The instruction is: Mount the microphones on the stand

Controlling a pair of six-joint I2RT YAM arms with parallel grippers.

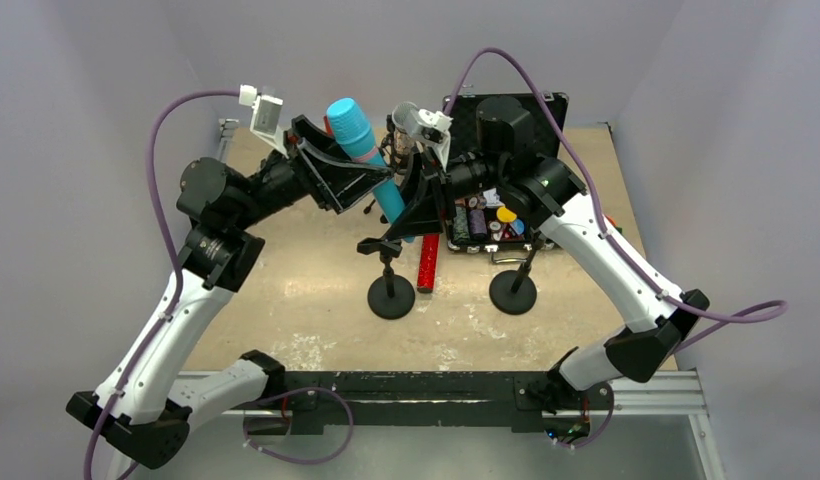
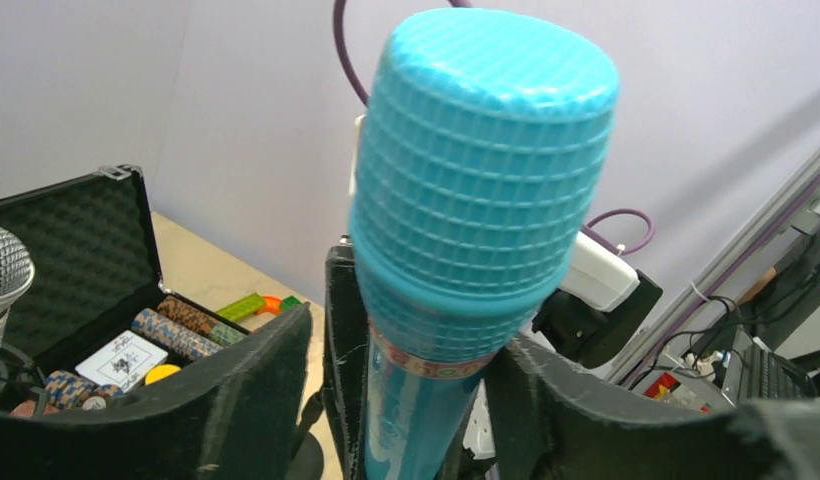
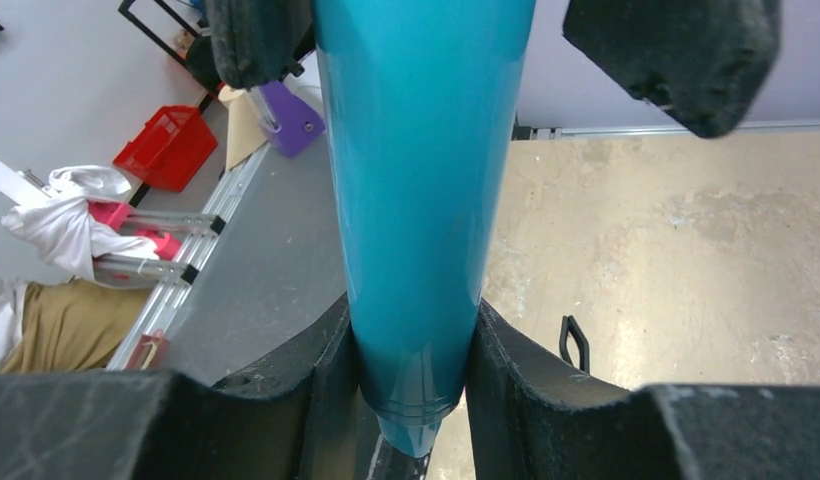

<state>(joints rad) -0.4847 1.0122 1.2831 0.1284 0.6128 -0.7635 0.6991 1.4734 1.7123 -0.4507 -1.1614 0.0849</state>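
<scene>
- Blue microphone (image 2: pixel 481 200) fills the left wrist view, standing up and leaning a bit.
- Right gripper (image 3: pixel 411 345) squeezes its thin bottom end tight.
- Left gripper (image 2: pixel 401 350) sits loose around it higher up, with one finger off it.
- Its bottom end hangs just above the left stand (image 1: pixel 391 297).
- Red microphone (image 1: pixel 427 268) lies on the table (image 1: pixel 316 300) between the two stands.

Soft, even light from above, walls (image 1: pixel 106 60) washed pale lilac. Faint shadows sit round the stand bases (image 1: pixel 391 298) on the table (image 1: pixel 306 300). A pale sheen runs down the light-blue microphone (image 3: pixel 416 200), background behind it slightly soft.
</scene>
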